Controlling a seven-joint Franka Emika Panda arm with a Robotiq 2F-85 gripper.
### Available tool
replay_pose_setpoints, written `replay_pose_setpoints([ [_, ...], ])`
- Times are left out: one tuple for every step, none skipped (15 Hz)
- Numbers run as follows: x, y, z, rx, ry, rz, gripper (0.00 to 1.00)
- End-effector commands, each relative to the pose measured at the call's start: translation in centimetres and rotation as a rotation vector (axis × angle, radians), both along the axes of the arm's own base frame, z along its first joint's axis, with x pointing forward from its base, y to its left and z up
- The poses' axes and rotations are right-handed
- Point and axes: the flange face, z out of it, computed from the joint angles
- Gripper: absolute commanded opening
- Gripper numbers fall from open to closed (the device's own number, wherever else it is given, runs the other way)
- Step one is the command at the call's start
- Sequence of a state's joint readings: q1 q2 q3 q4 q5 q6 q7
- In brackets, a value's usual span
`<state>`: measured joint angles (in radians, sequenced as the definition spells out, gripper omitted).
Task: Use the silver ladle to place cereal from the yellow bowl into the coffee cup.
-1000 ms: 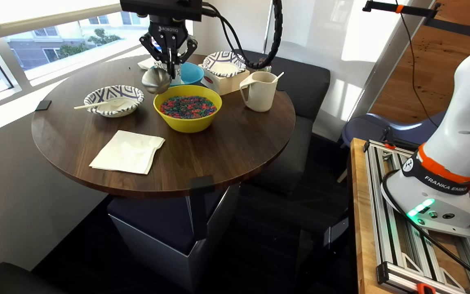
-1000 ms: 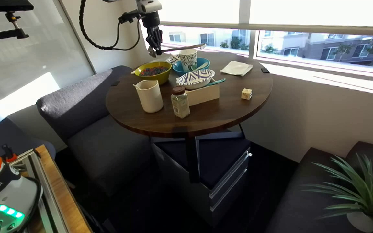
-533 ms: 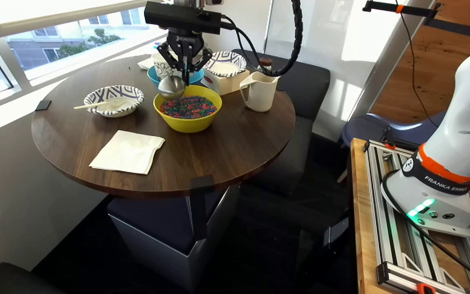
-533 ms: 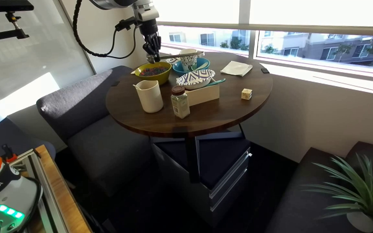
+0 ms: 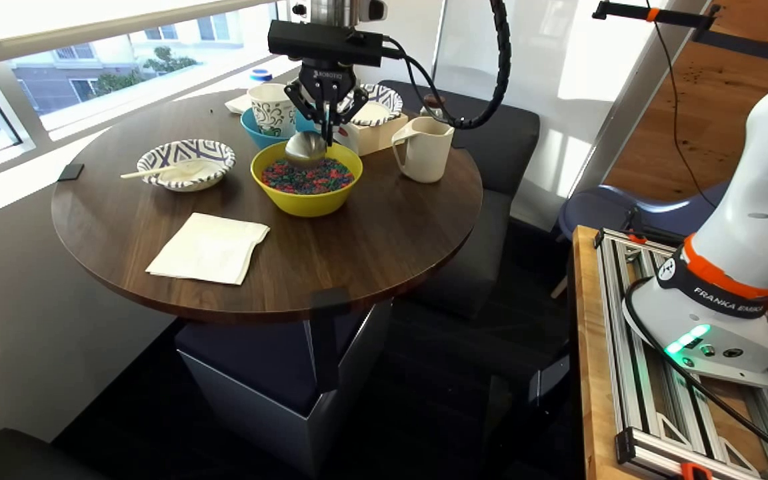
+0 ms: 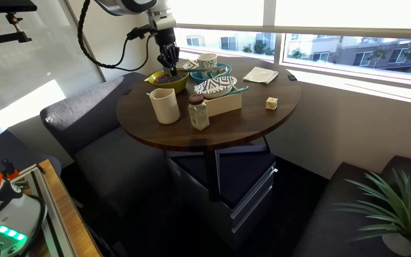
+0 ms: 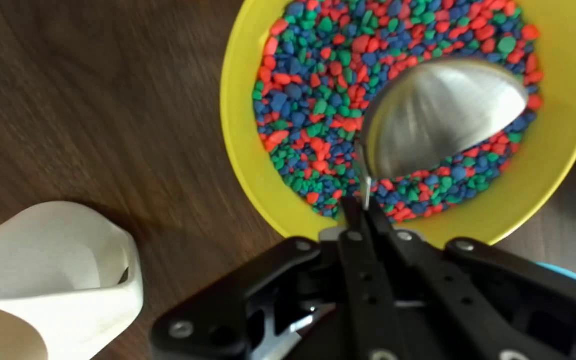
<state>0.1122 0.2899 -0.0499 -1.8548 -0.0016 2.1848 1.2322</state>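
Observation:
My gripper (image 7: 365, 202) is shut on the silver ladle's handle, just behind its scoop. The ladle's shiny scoop (image 7: 433, 115) is tilted over the cereal (image 7: 313, 105), which is small red, green and blue pieces. I cannot tell whether the scoop touches them. In an exterior view the scoop (image 5: 305, 150) is inside the rim of the yellow bowl (image 5: 311, 205). The long handle (image 6: 205, 69) reaches out toward the blue bowl. The pitcher, cream-white with a side handle, stands beside the yellow bowl; it also shows in the wrist view (image 7: 83, 310).
A blue bowl (image 5: 254, 133) with a patterned paper cup (image 5: 272, 110) stands behind the yellow bowl. A striped bowl (image 5: 187, 167) and a napkin (image 5: 207, 250) lie on the round table. A spice jar (image 6: 198, 116), a box (image 6: 225, 104) and a small cube (image 6: 272, 103) also stand there.
My gripper has moved down with the ladle and sideways, toward the pitcher's side. The scoop has gone from above the yellow bowl's edge to inside the bowl. The dishes have not moved.

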Motion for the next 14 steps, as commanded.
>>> replay_pose_setpoints([
  [-0.7, -0.7, -0.8, 0.005, -0.01, -0.015, 0.01],
  [-0.7, -0.7, -1.0, 0.004, -0.011, -0.015, 0.01],
  [-0.7, -0.7, -1.1, 0.001, -0.01, -0.016, 0.01],
  [-0.6, -0.7, -1.3, -0.001, -0.007, -0.016, 0.01],
  [-0.6, -0.6, -1.4, -0.004, 0.001, -0.013, 0.01],
  [-0.5, -0.6, -1.5, -0.005, 0.002, -0.013, 0.01],
  [-0.3, -0.7, -1.7, -0.014, 0.007, -0.018, 0.01],
  [-0.2, -0.8, -1.9, -0.013, 0.011, -0.014, 0.01],
  [-0.2, -0.8, -2.1, -0.017, 0.013, -0.017, 0.01],
  [-0.1, -0.9, -2.2, -0.02, 0.015, -0.018, 0.01],
  [-0.1, -0.9, -2.4, -0.022, 0.02, -0.016, 0.01],
  [-0.1, -0.9, -2.6, -0.026, 0.024, -0.015, 0.01],
  [0.0, -1.0, -2.8, -0.03, 0.026, -0.016, 0.01],
  [0.0, -0.9, -2.6, -0.033, 0.024, -0.015, 0.01],
])
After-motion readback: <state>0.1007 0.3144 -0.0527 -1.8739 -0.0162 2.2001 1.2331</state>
